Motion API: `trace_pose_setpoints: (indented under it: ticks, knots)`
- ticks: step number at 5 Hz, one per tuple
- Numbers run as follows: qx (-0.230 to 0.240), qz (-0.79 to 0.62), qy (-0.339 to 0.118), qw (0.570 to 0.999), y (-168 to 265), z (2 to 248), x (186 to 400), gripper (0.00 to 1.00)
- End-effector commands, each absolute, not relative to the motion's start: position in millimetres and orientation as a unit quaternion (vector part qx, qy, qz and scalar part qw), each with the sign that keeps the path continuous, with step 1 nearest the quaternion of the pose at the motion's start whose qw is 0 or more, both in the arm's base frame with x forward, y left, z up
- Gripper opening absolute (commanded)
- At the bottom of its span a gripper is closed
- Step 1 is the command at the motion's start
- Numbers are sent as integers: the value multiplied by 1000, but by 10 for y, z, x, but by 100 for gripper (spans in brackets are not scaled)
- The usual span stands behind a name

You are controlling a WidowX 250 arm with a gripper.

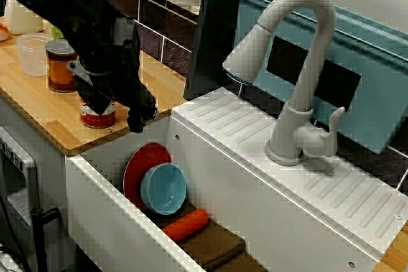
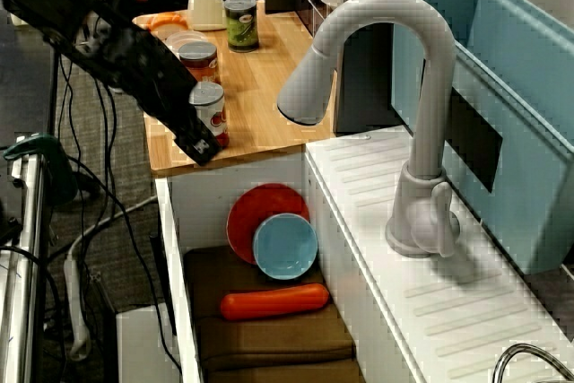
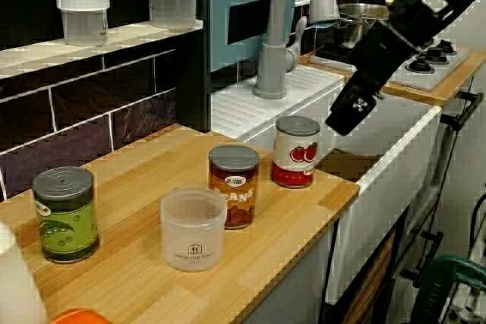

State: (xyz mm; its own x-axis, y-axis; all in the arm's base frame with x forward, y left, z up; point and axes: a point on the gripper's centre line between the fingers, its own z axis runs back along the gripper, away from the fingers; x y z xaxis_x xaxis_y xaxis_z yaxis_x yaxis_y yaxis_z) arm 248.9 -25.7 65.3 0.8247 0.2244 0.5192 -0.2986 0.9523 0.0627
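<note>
My black gripper (image 1: 138, 118) hangs over the wooden counter's (image 1: 44, 109) edge by the sink, with nothing visible in it. How its jaws stand is not clear. Nearest to it is a red-and-white tomato can (image 1: 97, 116), upright on the counter's corner. In the view from above the sink, the gripper (image 2: 201, 144) overlaps the can's (image 2: 210, 107) front. In the view along the counter, the gripper (image 3: 348, 115) floats just right of the can (image 3: 295, 152), apart from it.
A brown-label can (image 3: 234, 185), clear cup (image 3: 193, 229) and green can (image 3: 66, 214) stand further along the counter. The sink holds a red plate (image 2: 260, 208), blue bowl (image 2: 285, 246), orange carrot (image 2: 273, 301) and brown cloth (image 2: 269, 343). A grey faucet (image 2: 413, 132) arches beside it.
</note>
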Motion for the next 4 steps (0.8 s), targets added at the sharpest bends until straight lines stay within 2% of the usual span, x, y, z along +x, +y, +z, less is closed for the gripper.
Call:
trace_pose_setpoints:
  ticks: [1, 2, 4]
  knots:
    - [93, 163, -269, 945, -207, 300, 2823, 100]
    - [101, 171, -265, 944, -200, 250, 2946, 100]
    - [86, 181, -244, 949, -135, 512, 2968, 100]
